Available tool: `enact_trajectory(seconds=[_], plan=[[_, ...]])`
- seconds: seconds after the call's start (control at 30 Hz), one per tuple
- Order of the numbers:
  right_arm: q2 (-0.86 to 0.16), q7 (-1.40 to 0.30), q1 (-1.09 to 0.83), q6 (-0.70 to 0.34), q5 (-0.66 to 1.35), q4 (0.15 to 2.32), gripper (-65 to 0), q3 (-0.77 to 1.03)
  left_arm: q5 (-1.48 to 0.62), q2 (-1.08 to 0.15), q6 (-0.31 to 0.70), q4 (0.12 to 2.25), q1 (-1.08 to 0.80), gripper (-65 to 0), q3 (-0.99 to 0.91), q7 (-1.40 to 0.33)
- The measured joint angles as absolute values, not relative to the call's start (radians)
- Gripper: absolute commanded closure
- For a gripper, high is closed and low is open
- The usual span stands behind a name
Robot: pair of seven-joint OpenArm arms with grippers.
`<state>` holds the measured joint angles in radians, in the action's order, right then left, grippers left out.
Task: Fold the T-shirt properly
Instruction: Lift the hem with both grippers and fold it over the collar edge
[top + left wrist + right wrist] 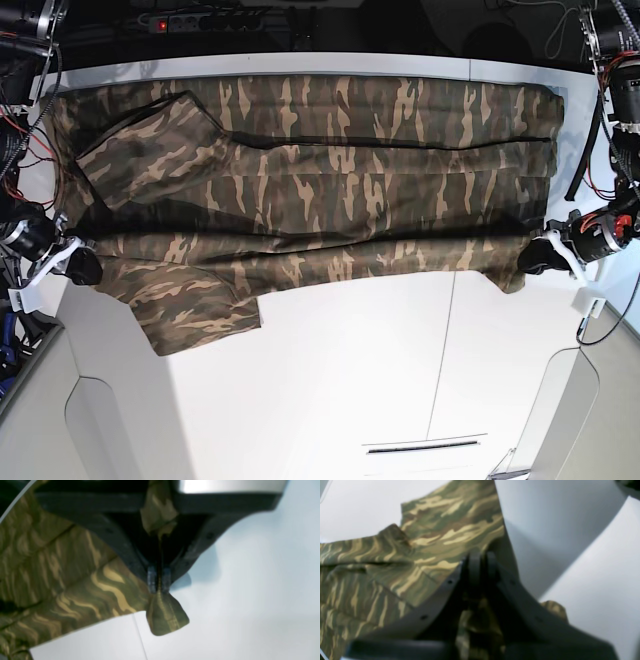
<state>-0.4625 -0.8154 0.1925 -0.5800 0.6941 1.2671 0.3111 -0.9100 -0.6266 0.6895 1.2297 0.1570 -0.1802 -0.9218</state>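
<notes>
Your left end effector (159,580) and right end effector (481,560) each clamp the T-shirt (300,190) (long axis stretched between them), its body beyond both.

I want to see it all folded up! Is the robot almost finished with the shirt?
Not yet. Done: the T-shirt lies spread across the white table, with lengthwise creases. In hand: the left gripper and right gripper are each shut on an edge at opposite ends. Left: a sleeve sticks out and the shirt is long, so more folds remain.
</notes>
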Motion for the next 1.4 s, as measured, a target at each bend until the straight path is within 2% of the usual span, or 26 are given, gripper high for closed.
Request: enact_trajectory(seconds=[0.27, 0.6, 0.63, 0.73, 0.8, 1.03, 1.23, 1.4], plan=[[-0.486, -0.831, 0.110, -0.581, 0.718, 1.296, 0.0, 0.332, -0.893, -0.632, 0.690, 1.374, 0.012, 0.0, -0.254, -0.926], [-0.475, -0.812, 0.033, -0.580, 0.680, 1.295, 0.0, 0.343, -0.886, -0.617, 0.690, 1.390, -0.054, 0.0, -0.280, -0.915], [-0.474, -0.811, 0.034, -0.580, 0.680, 1.294, -3.5, 0.343, -0.884, -0.612, 0.690, 1.390, -0.053, 0.0, -0.280, -0.915], [-0.474, -0.805, 0.034, -0.579, 0.676, 1.294, -25.3, 0.343, -0.883, -0.593, 0.690, 1.390, -0.053, 0.0, -0.280, -0.913], [-0.476, -0.795, 0.034, -0.577, 0.675, 1.294, -31.4, 0.343, -0.883, -0.579, 0.690, 1.390, -0.053, 0.0, -0.280, -0.912], [-0.476, -0.598, 0.051, -0.568, 0.662, 1.294, -31.4, 0.345, -0.880, -0.575, 0.690, 1.390, -0.053, 0.0, -0.281, -0.913], [-0.420, -0.563, 0.135, -0.558, 0.519, 1.281, -31.4, 0.347, -0.879, -0.575, 0.690, 1.390, -0.053, 0.0, -0.281, -0.913], [-0.363, -0.518, 0.229, -0.557, 0.455, 1.128, -31.4, 0.311, -0.879, -0.576, 0.690, 1.390, -0.055, 0.0, -0.281, -0.912]])
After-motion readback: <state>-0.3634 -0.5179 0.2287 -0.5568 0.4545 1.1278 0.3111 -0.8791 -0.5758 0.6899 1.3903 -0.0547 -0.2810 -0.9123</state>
